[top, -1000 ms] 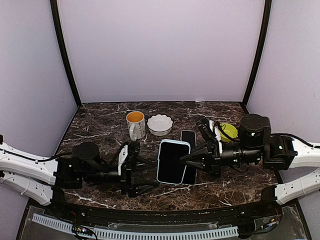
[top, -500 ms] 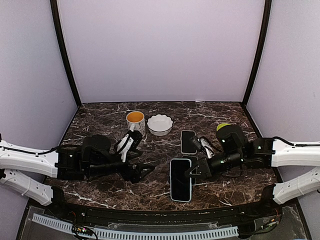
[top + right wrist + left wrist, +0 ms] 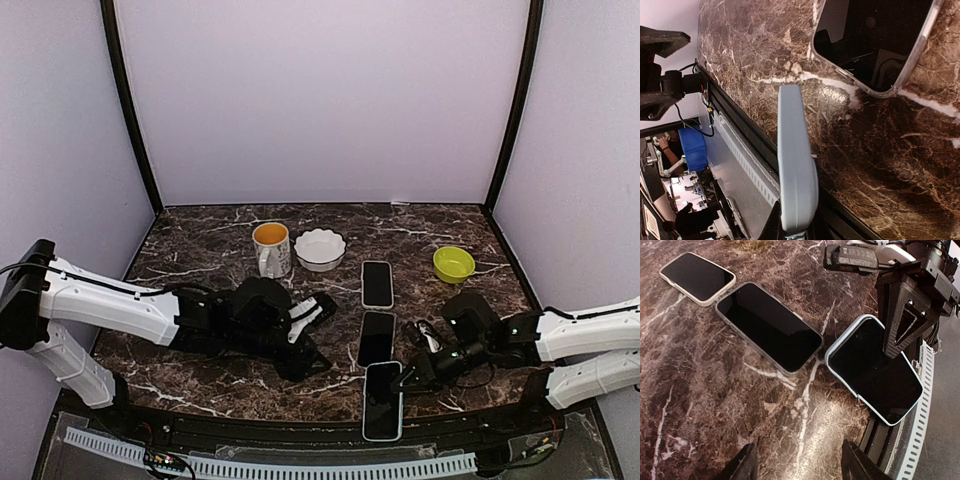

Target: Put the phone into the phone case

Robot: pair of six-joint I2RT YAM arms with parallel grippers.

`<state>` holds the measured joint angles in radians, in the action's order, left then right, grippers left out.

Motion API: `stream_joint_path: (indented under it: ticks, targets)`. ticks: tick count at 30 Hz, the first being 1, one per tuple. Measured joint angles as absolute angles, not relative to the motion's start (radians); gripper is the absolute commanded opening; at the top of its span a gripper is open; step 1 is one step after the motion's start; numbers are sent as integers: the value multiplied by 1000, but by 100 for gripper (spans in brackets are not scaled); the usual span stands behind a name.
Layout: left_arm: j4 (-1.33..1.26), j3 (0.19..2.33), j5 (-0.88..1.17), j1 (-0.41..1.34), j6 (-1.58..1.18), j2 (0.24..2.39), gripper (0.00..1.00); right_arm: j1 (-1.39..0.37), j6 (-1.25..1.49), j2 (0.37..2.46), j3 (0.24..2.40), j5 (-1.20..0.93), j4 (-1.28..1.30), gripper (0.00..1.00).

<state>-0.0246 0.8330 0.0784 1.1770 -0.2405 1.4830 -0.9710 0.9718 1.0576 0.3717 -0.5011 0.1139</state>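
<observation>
Three flat slabs lie in a line at the table's centre right. Farthest is a black-faced one with a cream rim (image 3: 376, 284) (image 3: 697, 277). The middle one is dark with a clear rim (image 3: 376, 338) (image 3: 769, 327) (image 3: 875, 45). Nearest is a black-faced one with a light-blue rim (image 3: 383, 400) (image 3: 874, 369) (image 3: 797, 165), roughly flat and overhanging the table's near edge. I cannot tell phone from case. My right gripper (image 3: 408, 378) (image 3: 790, 227) is shut on its right side. My left gripper (image 3: 312, 358) (image 3: 800, 460) is open and empty, low, left of the slabs.
A white mug with an orange inside (image 3: 270, 248) and a white fluted bowl (image 3: 320, 248) stand at the back centre. A yellow-green bowl (image 3: 454, 264) sits at the back right. The table's near edge with a white ribbed strip (image 3: 300, 466) runs just under the light-blue slab.
My right gripper has carried the light-blue slab down and toward the near edge. My left arm has come down and turned, its gripper staying open.
</observation>
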Motion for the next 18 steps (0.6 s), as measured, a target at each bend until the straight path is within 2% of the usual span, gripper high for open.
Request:
stream_joint_path:
  ticks: [5,13,18]
  targets:
    - [2,881,130,1177,-246,1562,59,-952,983,1103,362,-503,77,24]
    - [1,900,183,1190,-248,1652,58,-949,928,1175,361,-427,178,31]
    - [-4,930,186,1190,-246,1718,54,-949,910,1177,363,-421,186,34]
